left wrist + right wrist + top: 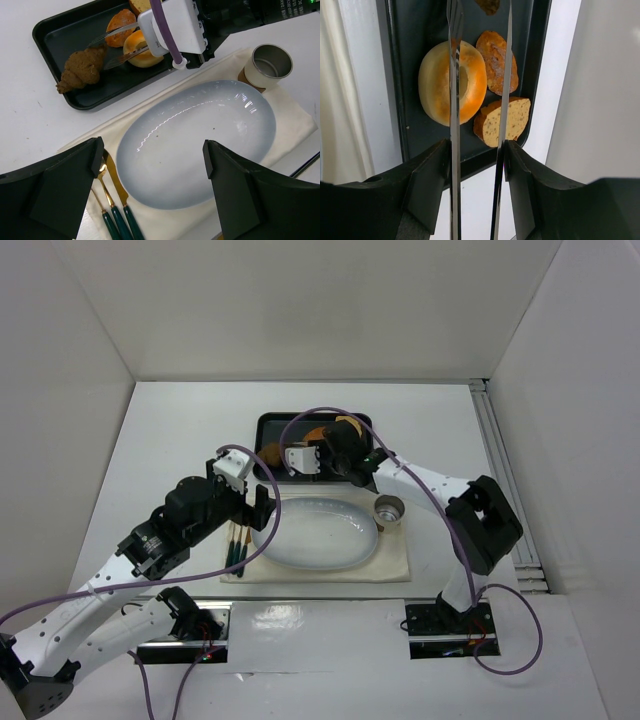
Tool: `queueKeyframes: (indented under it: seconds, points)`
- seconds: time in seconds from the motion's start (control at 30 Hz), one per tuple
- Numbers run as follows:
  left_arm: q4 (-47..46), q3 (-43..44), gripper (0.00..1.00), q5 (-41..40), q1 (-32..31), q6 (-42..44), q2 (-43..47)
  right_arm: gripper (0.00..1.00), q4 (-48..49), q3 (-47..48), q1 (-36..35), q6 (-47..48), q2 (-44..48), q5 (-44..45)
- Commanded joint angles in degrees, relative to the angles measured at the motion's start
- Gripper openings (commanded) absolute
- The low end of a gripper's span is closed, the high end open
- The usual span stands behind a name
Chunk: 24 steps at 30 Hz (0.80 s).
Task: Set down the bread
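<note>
**A:** Top view. Right arm [420,478] reaches over the tray [268,425]. Left pincer [262,510] hangs at the plate [320,538] edge. Reason?

**B:** Judgement: the plate is the likely destination, and the left is parked off the tray to leave room.

**A:** Left wrist view. Left pincer spread, holding nothing. The bread [82,67] lies in the tray at 1 end, beside the doughnut [142,52]. The 2 tips of the tongs [117,32] flank its nearer end. Contact: cannot tell.

**B:** Right wrist view. Right pincer [476,147] pinches the tongs, whose blades are apart and run over the doughnut. The bread barely shows at the top edge. Judgement: the tongs give reach and have not yet squeezed.
</note>
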<state>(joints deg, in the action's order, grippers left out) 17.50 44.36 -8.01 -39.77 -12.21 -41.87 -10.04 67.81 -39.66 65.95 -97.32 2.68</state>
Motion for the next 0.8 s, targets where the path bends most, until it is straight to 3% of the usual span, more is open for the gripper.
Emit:
queueKeyframes:
  seconds: [0.0,0.5,0.77]
  points:
    - [-2.9,0.0,1.00,0.2,0.4,0.2,0.3,0.56,5.2,-0.1,-0.5,0.8,-0.5,0.5]
    - [-2.9,0.0,1.00,0.2,0.4,0.2,0.3,0.47,9.0,-3.9,-1.6,1.4,1.9,0.5]
    - [-2.9,0.0,1.00,-0.3,0.4,0.2,0.3,0.35,10.1,-5.6,-2.1,0.3,4.1,0.5]
